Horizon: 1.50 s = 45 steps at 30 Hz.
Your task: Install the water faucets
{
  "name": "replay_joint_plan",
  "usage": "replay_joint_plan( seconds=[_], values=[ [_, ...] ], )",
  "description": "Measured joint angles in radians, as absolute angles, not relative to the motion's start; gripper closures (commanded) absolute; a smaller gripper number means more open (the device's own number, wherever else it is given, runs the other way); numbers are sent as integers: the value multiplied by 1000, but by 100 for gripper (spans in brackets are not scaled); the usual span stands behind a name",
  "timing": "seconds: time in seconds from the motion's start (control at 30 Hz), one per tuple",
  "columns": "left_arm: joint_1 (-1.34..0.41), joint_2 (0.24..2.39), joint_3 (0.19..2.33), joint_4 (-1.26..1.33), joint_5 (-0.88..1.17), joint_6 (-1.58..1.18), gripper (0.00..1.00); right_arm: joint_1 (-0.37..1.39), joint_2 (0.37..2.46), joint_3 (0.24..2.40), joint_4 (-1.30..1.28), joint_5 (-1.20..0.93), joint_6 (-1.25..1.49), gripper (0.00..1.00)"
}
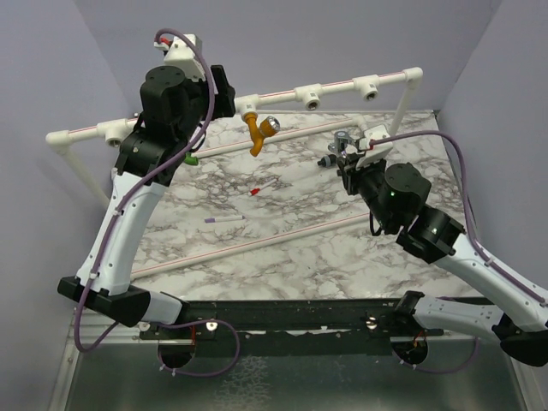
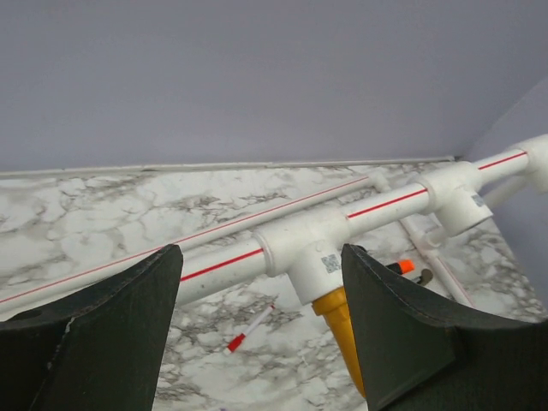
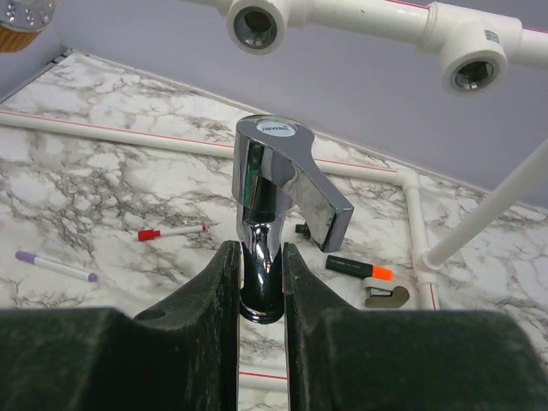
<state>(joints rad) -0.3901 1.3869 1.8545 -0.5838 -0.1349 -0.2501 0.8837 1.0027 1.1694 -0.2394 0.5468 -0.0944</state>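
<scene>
A mustard-orange faucet hangs screwed into a tee joint of the raised white pipe rail. In the left wrist view, the orange faucet shows just under that tee. My left gripper is open, one finger on each side of the tee, apart from it. My right gripper is shut on the stem of the grey metal faucet, held upright above the table. A bit of the green faucet peeks out beside the left arm.
Two open tee sockets face the right wrist camera. On the marble lie a red-tipped stick, a purple-tipped stick, an orange-capped black marker and a beige piece. Thin white pipes cross the table.
</scene>
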Motion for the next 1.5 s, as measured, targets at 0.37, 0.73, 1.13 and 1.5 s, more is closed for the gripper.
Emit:
replay_joint_plan(
  seconds=[0.37, 0.73, 1.13, 1.5],
  values=[
    [-379, 1428, 1799, -464, -372, -51, 19, 884, 979, 1094, -152, 466, -124, 99],
    [-271, 1536, 1759, -359, -411, -27, 18, 884, 1003, 1094, -149, 422, -124, 99],
    [-206, 1558, 1632, -178, -407, -27, 19, 884, 1033, 1095, -150, 407, -123, 99],
    [-204, 1551, 1609, -130, -360, -30, 20, 884, 999, 957, 88, 431, -192, 99]
  ],
)
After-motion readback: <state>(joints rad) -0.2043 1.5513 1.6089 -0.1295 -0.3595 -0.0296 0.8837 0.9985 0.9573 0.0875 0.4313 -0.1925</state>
